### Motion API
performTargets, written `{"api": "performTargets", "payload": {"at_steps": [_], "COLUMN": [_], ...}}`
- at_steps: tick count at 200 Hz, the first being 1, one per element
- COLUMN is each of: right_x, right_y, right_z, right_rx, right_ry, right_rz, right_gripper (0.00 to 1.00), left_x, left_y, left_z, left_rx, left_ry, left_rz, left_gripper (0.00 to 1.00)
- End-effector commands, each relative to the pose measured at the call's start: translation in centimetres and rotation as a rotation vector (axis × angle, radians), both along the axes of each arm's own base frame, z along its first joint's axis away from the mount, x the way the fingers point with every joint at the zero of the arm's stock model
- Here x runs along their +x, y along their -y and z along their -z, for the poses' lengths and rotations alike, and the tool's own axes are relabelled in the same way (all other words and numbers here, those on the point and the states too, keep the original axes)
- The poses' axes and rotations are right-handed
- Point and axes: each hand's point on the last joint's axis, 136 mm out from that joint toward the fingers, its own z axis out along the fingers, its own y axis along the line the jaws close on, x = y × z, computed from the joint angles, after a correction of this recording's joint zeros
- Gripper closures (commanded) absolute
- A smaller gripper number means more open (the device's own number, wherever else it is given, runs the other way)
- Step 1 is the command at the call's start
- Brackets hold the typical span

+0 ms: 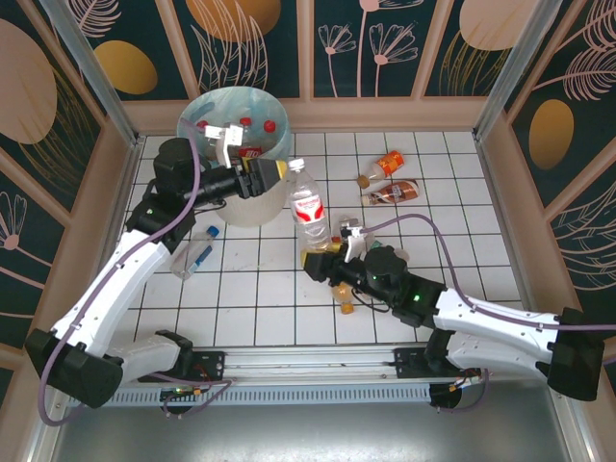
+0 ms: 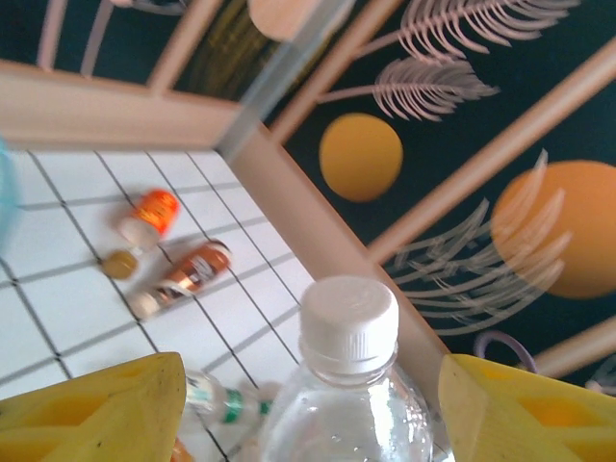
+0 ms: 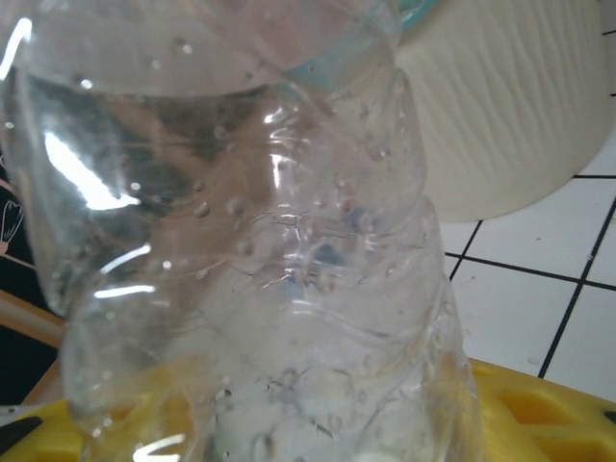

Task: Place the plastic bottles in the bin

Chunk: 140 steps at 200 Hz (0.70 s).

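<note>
White tiled table (image 1: 452,260) with dark grid lines, boxed in by dark flowery wall panels (image 1: 404,43). The bin (image 1: 252,207) sits at the far left corner and already has a few red-capped bottles (image 1: 258,125) in it.

The one that matters is the clear bottle (image 1: 306,204) with the red label, just right of the bin. The right gripper (image 1: 322,258) has its lower end pinched between the yellow fingers (image 3: 539,404). In the right wrist view the crinkled body (image 3: 250,289) sits right up against the lens, with the cream bin wall (image 3: 510,115) behind it.

The left gripper (image 1: 281,171) is right beside the bin wall with its jaws wide apart, holding nothing. From the left wrist cam, the bottle's white cap (image 2: 348,322) sits between the two fingers (image 2: 106,409) with a gap on each side.

An orange bottle (image 1: 390,164) and a brown bottle (image 1: 393,192) lie further right on the tiles, well apart from both grippers.
</note>
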Motion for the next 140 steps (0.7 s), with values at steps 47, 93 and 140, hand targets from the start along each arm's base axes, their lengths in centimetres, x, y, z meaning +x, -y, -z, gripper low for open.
{"api": "performTargets", "payload": {"at_steps": [47,93,140], "right_x": [-1.0,-1.1,-1.2], "right_y": [-2.5,-2.8,-2.8], "right_z": [-2.8,-3.0,-3.3], "right_rx": [0.062,0.068,0.071], "right_ry": [0.064,0.073,0.081], "right_rz": [-0.098,-0.104,-0.106], "right_gripper": [0.69,0.69,0.69], "left_x": [-2.0,-1.9,-0.9], "left_y": [1.4,1.3,0.9], "left_z": [-0.6,0.3,0.8], "left_rx": [-0.043,-0.009,0.026], "left_ry": [-0.004,-0.009,-0.004], "left_rz": [0.139,0.132,0.077], "left_gripper": [0.41,0.51,0.37]}}
